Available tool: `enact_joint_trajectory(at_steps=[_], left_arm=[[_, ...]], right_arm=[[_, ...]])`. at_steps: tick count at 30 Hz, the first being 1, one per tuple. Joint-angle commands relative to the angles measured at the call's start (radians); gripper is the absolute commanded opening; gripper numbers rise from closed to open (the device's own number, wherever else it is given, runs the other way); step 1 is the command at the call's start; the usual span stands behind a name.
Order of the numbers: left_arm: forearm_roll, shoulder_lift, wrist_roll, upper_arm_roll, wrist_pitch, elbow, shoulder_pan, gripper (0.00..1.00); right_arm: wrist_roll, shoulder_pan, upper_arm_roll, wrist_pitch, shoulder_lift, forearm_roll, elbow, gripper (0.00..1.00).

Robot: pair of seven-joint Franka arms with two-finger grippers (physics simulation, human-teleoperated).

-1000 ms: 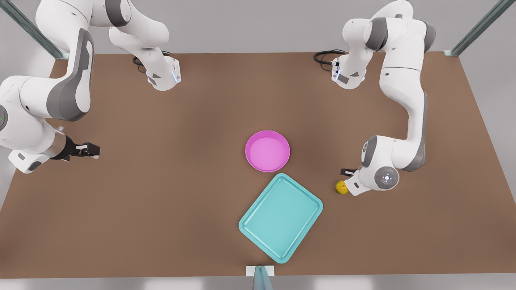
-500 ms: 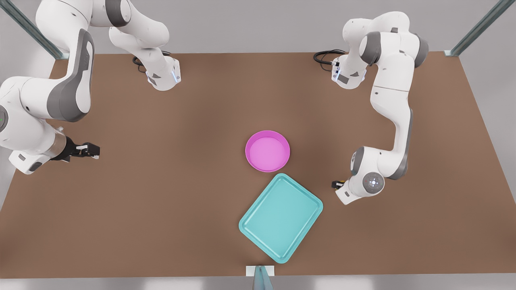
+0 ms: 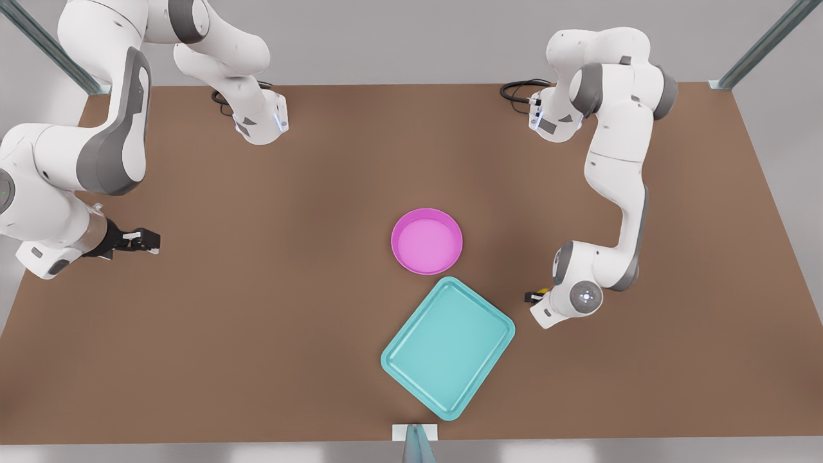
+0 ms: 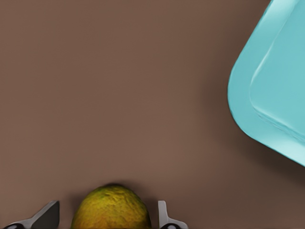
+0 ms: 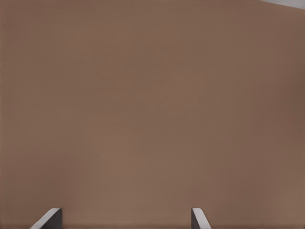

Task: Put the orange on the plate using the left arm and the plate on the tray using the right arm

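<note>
The orange (image 4: pixel 111 209), small with bumpy yellow-green skin, rests on the brown table between the fingers of my left gripper (image 4: pixel 105 213). The gripper is open, with a narrow gap on each side of the fruit. In the front view this left gripper (image 3: pixel 535 297) is low at the front view's right, and its wrist covers nearly all of the orange. The pink plate (image 3: pixel 427 241) sits bare at the table's middle. The teal tray (image 3: pixel 448 347) lies just in front of it, and one tray corner (image 4: pixel 276 95) is close to the orange. My right gripper (image 3: pixel 149 241) waits open at the front view's far left.
The brown table (image 3: pixel 289 289) stretches wide between the two arms. Both arm bases (image 3: pixel 260 122) stand at the far edge with cables beside them. A small bracket (image 3: pixel 415 434) sits at the near edge below the tray. The right gripper (image 5: pixel 125 215) hangs over plain tabletop.
The left arm has dropped and shifted toward the front view's left over the orange, whose yellow is now almost covered by the wrist. The right arm has barely moved.
</note>
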Motion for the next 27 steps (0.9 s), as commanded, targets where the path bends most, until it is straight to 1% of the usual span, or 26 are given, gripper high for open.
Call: enact_joint_trajectory(at_steps=[1, 2, 3, 4, 6, 7, 8, 9, 10, 11, 12, 13, 14, 16, 18, 19, 22, 24, 25, 26, 27], left_arm=[[0.002, 0.001, -0.021, 0.0, 0.013, -0.009, 0.0, 0.93], [0.002, -0.002, -0.019, 0.002, 0.012, -0.009, 0.0, 0.82], [0.002, -0.004, -0.019, 0.0, 0.01, -0.009, 0.0, 0.77], [0.002, -0.005, -0.021, 0.001, 0.005, -0.009, -0.002, 0.73], [0.0, -0.012, -0.028, 0.001, -0.004, -0.01, -0.002, 0.73], [0.0, -0.021, -0.03, 0.0, -0.012, -0.014, -0.002, 0.69], [0.0, -0.025, -0.031, 0.0, -0.021, -0.015, -0.002, 0.69], [0.0, -0.053, -0.071, 0.0, -0.071, -0.015, -0.003, 0.69], [0.0, -0.084, -0.111, -0.002, -0.16, -0.014, -0.02, 0.69], [-0.001, -0.105, -0.198, -0.003, -0.255, 0.02, -0.08, 0.7], [-0.004, -0.131, -0.235, -0.014, -0.303, 0.022, -0.112, 0.7], [-0.018, -0.148, -0.289, -0.063, -0.349, 0.022, -0.115, 0.7], [-0.018, -0.15, -0.379, -0.094, -0.361, 0.023, -0.152, 0.7], [-0.021, -0.14, -0.528, -0.106, -0.361, 0.045, -0.262, 0.7], [-0.038, -0.095, -0.657, -0.137, -0.358, 0.111, -0.333, 0.7], [-0.038, -0.067, -0.699, -0.146, -0.358, 0.157, -0.354, 0.7], [-0.037, -0.062, -0.761, -0.163, -0.358, 0.154, -0.413, 0.7], [-0.035, -0.038, -0.755, -0.163, -0.361, 0.143, -0.416, 0.72], [-0.033, -0.036, -0.754, -0.163, -0.357, 0.131, -0.416, 0.9], [-0.033, -0.036, -0.754, -0.163, -0.357, 0.131, -0.416, 1.0], [-0.033, -0.036, -0.754, -0.163, -0.355, 0.131, -0.416, 1.0]], right_arm=[[-0.007, 0.0, -0.001, -0.001, -0.001, 0.001, 0.001, 1.0], [-0.007, 0.0, 0.0, -0.001, -0.001, 0.001, 0.001, 1.0], [-0.007, 0.0, 0.0, -0.001, -0.001, 0.001, 0.001, 1.0], [-0.007, -0.002, 0.0, -0.001, -0.001, 0.001, 0.001, 1.0], [-0.007, -0.002, 0.0, 0.0, 0.0, 0.001, 0.001, 1.0], [-0.007, -0.002, 0.0, 0.0, 0.0, 0.001, 0.001, 1.0], [-0.007, -0.002, 0.0, 0.0, 0.0, 0.001, 0.001, 1.0], [-0.007, -0.002, 0.0, 0.0, 0.0, 0.001, 0.001, 1.0], [-0.007, -0.002, 0.0, 0.0, 0.0, 0.001, 0.001, 1.0], [-0.007, -0.002, 0.0, 0.0, 0.0, 0.001, 0.001, 1.0], [-0.007, -0.002, 0.0, 0.0, 0.0, 0.001, 0.001, 1.0], [-0.007, -0.002, 0.0, -0.001, 0.0, 0.001, 0.001, 1.0], [-0.007, -0.002, 0.0, -0.001, -0.001, 0.001, 0.001, 1.0], [-0.007, -0.002, 0.0, -0.001, -0.001, 0.001, 0.001, 1.0], [-0.007, -0.002, 0.0, -0.003, 0.0, 0.001, 0.001, 1.0], [-0.007, -0.002, 0.0, -0.001, 0.0, 0.001, 0.001, 1.0], [-0.007, -0.002, 0.0, -0.001, 0.002, 0.001, -0.001, 1.0], [-0.007, -0.002, 0.0, -0.001, 0.002, 0.001, -0.001, 1.0], [-0.007, -0.002, 0.0, -0.001, 0.002, 0.001, -0.001, 1.0], [-0.007, -0.002, 0.0, -0.001, 0.002, 0.001, -0.001, 1.0], [-0.007, -0.002, 0.0, -0.003, 0.002, 0.001, -0.001, 1.0]])
